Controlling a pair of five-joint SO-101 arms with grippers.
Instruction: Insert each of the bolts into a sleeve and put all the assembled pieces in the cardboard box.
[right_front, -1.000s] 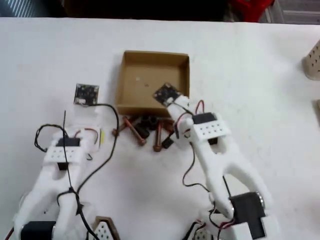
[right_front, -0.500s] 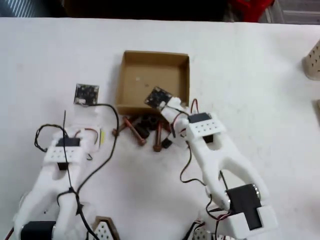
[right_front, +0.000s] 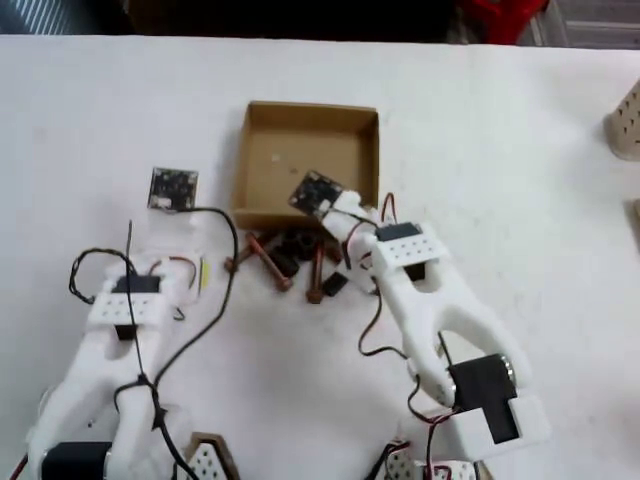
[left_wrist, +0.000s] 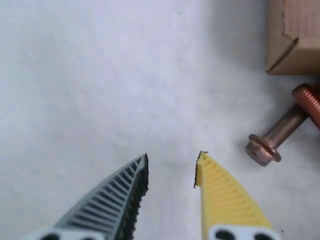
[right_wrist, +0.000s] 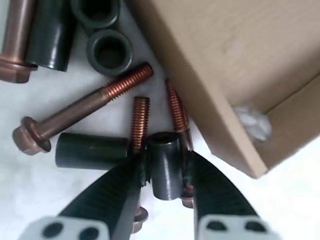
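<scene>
Pincers first: my right pincer (right_wrist: 166, 161) is clamped on a dark sleeve (right_wrist: 166, 175), one jaw pressed to each side of it. My left pincer (left_wrist: 172, 156) hangs open over bare table (right_front: 520, 150) with nothing between its jaws.

The cardboard box (right_front: 290, 160) is my landmark. Its floor looks bare apart from a scrap of white fluff (right_wrist: 250, 122) in one corner, so I judge that no assembled piece has gone in yet. My right arm (right_front: 430, 290) stretches from its base up to the box's near wall, wrist bent down over the heap in front of that wall. My left arm (right_front: 120, 320) is off to the box's left, apart from it, with its pincer pointed down at the table.

Just in front of the box's near wall lie the copper bolts (right_wrist: 80, 112), loosely crossed. More sleeves (right_wrist: 90, 150) lie among them, two of them standing on end (right_wrist: 109, 50). One bolt (left_wrist: 280, 132) lies near my left pincer, just beside a corner of the box. The sleeve I hold is in among the threaded ends of two bolts, and I cannot tell whether it is off the table.

As I read it, the step in hand is picking up a sleeve for the first pairing. Next I would need to lift it clear without dragging the bolts. Then my left pincer would have to take a bolt and line its threads up with the bore.
</scene>
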